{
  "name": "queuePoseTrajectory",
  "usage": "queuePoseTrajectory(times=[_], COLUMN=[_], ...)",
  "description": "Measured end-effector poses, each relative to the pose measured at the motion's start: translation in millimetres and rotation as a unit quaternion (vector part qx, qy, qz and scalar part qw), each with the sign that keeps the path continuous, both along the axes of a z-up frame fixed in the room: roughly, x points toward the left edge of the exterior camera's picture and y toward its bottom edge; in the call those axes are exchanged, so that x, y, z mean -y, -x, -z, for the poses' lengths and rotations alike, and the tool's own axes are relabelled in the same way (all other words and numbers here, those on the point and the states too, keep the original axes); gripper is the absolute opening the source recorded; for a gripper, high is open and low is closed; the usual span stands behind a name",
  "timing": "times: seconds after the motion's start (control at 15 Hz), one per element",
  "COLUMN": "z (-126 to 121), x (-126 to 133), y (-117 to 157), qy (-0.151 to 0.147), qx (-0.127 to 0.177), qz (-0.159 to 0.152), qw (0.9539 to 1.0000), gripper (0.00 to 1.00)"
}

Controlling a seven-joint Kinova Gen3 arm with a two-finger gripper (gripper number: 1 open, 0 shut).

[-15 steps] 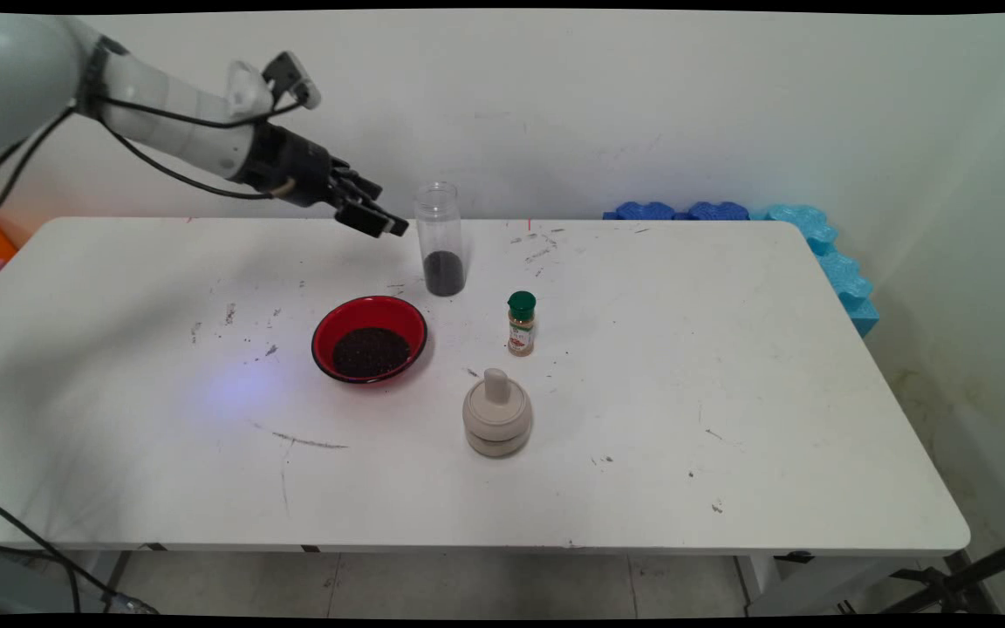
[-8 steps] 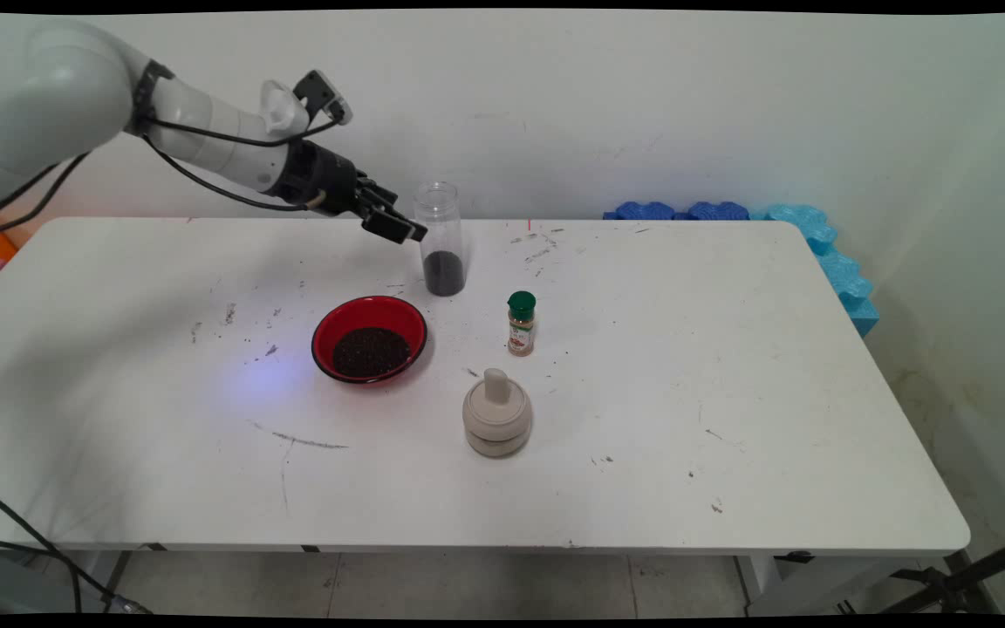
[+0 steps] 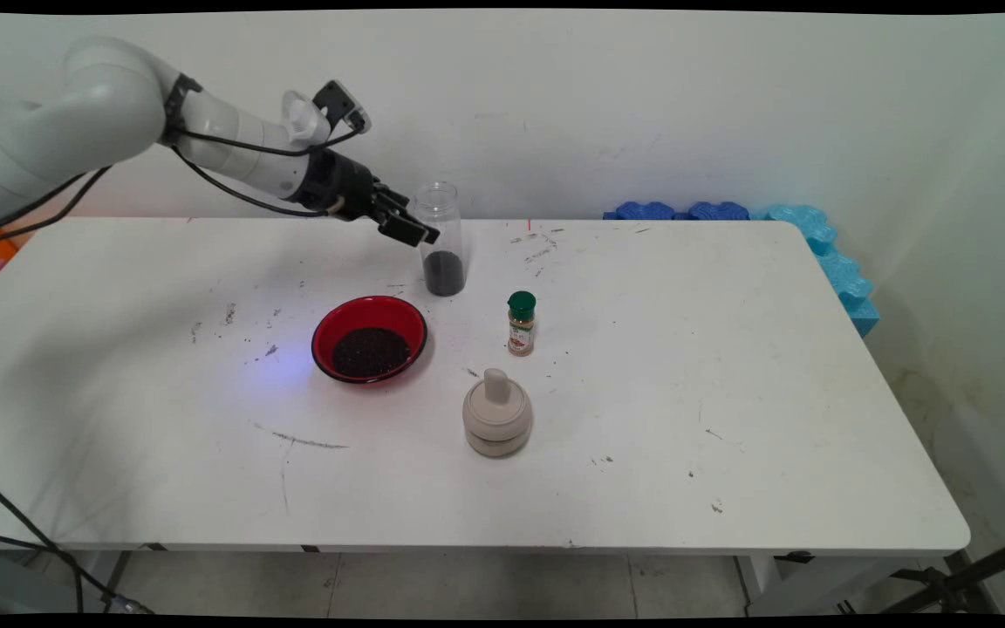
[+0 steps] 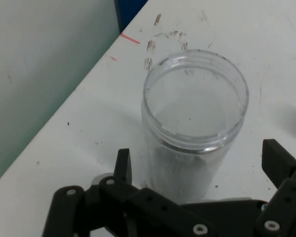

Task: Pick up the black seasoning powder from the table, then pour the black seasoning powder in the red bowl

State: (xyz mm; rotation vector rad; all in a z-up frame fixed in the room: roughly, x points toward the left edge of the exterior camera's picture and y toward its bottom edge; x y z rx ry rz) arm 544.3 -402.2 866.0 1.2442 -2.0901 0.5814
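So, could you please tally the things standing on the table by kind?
Clear jar part-filled with dark grains: 1
Red bowl of dark grains: 1
Green-capped spice bottle: 1
Beige lidded pot: 1
Total: 4

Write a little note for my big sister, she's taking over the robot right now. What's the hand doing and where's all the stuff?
Hand: open, one finger on each side of the clear jar, not gripping.
Jar: upright at the table's far side, lidless, dark grains at the bottom.
Red bowl of dark grains: nearer the camera than the jar.
Green-capped spice bottle: right of the bowl.
Beige lidded pot: nearest the camera.
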Motion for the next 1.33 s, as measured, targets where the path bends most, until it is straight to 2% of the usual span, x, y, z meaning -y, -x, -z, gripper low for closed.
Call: queuePoseTrajectory(times=[0.67,0.73,1.33], z=[12.0,12.3,9.2], x=[14.1,14.6,11.6], y=[4.9,4.8,1.4], qy=[0.003,0.003,0.006], qx=[0.002,0.002,0.001], qz=[0.012,0.012,0.025], qw=[0.9999,0.9999,0.9997], gripper=[1.00,0.00,0.00])
